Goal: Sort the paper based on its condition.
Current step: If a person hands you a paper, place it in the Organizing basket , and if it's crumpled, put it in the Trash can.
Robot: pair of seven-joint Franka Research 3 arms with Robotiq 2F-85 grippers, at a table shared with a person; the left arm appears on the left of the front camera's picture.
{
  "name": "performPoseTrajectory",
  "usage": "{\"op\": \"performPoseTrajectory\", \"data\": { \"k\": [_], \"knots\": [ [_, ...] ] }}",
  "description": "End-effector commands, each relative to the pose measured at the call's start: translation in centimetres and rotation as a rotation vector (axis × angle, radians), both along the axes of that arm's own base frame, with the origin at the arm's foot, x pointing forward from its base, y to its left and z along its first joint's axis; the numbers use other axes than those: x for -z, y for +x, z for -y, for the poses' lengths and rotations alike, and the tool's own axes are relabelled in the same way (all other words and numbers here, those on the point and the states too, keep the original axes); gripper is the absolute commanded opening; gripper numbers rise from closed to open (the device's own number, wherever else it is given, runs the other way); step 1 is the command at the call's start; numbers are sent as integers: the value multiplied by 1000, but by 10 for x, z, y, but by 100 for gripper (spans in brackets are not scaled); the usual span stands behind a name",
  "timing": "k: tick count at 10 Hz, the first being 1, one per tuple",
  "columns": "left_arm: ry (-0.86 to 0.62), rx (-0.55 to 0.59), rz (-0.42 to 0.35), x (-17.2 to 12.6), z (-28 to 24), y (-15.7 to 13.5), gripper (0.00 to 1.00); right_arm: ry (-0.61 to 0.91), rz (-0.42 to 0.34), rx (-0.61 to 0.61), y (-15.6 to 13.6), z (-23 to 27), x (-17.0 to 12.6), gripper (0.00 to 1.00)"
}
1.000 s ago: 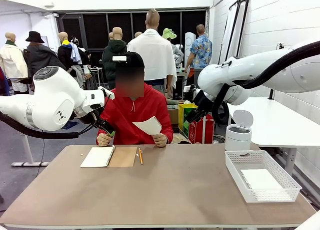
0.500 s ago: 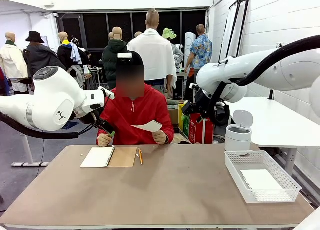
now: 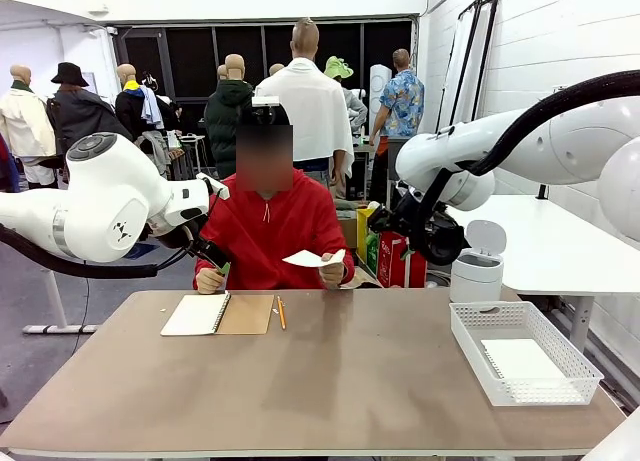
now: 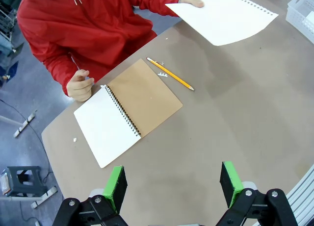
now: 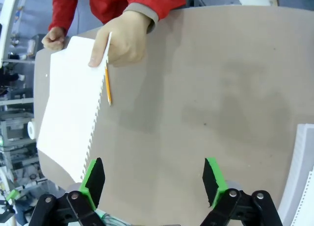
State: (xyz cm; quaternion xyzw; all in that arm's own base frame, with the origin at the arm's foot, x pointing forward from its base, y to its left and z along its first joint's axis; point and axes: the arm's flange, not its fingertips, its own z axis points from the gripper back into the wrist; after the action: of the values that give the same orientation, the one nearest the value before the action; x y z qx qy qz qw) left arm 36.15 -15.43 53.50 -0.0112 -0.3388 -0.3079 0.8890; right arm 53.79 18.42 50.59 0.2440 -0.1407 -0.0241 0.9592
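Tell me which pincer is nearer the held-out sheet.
Right. The right pincer is just short of the sheet; the left pincer hangs back over the notebook.

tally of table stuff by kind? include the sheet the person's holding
Loose white paper sheets: 2, one held in the person's hand, one in the basket
Spiral notebook, brown kraft cover: 1
Yellow pencil: 1
White mesh plastic basket: 1
Total: 5

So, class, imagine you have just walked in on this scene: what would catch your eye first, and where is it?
First, the loose white sheet that the person's hand holds up above the far edge of the table. Next, the right gripper, jaws open, up beside it. Then the open spiral notebook with a pencil alongside, and the white basket holding a sheet at the table's right end.
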Motion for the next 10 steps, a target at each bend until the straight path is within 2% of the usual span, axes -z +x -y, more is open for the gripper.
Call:
{"op": "performPoseTrajectory", "data": {
  "k": [1, 4, 6, 10],
  "knots": [
    [0, -2, -3, 0, -1, 0, 100, -4, 18, -24, -2, -2, -3, 100],
    [0, -2, -3, 0, -1, 0, 100, -2, 6, -10, -2, -3, -2, 100],
    [0, -2, -3, 0, -1, 0, 100, 213, -143, 139, 17, 5, 17, 100],
    [0, -2, -3, 0, -1, 0, 100, 419, -286, 295, 26, 18, 49, 100]
  ]
}}
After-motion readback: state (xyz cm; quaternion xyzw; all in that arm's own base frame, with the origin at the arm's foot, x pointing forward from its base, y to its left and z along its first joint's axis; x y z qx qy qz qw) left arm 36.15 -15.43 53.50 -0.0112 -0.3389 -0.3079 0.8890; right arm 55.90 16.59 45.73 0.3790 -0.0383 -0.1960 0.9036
